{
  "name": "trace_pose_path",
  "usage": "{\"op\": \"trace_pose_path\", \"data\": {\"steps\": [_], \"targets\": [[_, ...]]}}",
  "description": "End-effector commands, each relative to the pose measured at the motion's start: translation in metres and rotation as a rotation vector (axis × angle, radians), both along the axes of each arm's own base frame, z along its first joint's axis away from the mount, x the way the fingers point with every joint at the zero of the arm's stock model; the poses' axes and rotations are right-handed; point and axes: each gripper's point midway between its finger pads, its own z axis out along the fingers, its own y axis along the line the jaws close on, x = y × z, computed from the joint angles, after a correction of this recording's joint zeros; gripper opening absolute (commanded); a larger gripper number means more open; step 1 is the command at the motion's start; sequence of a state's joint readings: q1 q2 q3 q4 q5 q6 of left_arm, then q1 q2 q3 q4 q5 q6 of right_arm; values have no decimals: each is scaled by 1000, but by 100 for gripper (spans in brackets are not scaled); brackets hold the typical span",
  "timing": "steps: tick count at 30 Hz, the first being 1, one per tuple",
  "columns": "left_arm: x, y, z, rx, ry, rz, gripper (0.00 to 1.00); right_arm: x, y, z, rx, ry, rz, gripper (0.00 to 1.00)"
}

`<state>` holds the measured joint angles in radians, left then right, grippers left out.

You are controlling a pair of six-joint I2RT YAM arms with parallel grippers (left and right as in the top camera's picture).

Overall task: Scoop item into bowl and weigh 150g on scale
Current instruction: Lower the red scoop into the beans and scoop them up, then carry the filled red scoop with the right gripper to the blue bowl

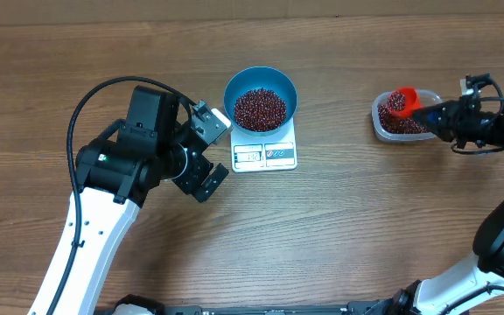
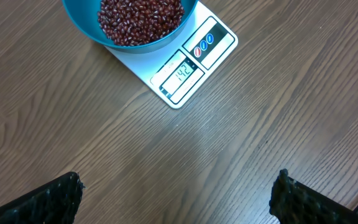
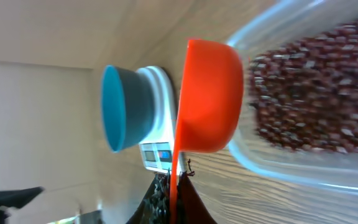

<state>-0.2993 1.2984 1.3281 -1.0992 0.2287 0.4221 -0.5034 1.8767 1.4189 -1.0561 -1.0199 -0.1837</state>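
The blue bowl (image 1: 290, 85) sat on the scale (image 1: 265, 156), loaded with beans (image 1: 260, 108); the display (image 2: 180, 74) looked like 142. The left gripper (image 1: 209, 153) was wide open and empty over the table (image 1: 366, 227), just beside the scale. The right gripper (image 1: 436, 114) was clamped on the handle of the orange scoop (image 1: 402, 101), which held beans over the clear tub (image 1: 381, 128), well apart from the scale.

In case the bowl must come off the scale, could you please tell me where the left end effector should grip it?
Probably the rim of the bowl on the side facing the left end effector, from above, one finger inside and one outside. The bowl looks too wide to span, and the beans leave the inner wall bare near the rim.
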Motion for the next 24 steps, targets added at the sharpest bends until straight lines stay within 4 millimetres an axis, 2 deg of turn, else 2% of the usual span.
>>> {"op": "trace_pose_path", "data": {"steps": [1,5,13,17,18,24], "targets": [[0,0,-2,0,3,-9,100,4,15,22,115,-77,33,4],[0,0,-2,0,3,-9,100,5,29,26,140,-87,66,4],[0,0,-2,0,3,-9,100,7,75,35,185,-114,181,4],[0,0,-2,0,3,-9,100,4,104,36,196,-108,254,4],[0,0,-2,0,3,-9,100,2,118,42,224,-125,291,4],[0,0,-2,0,3,-9,100,-3,158,50,260,-162,398,4]]}}
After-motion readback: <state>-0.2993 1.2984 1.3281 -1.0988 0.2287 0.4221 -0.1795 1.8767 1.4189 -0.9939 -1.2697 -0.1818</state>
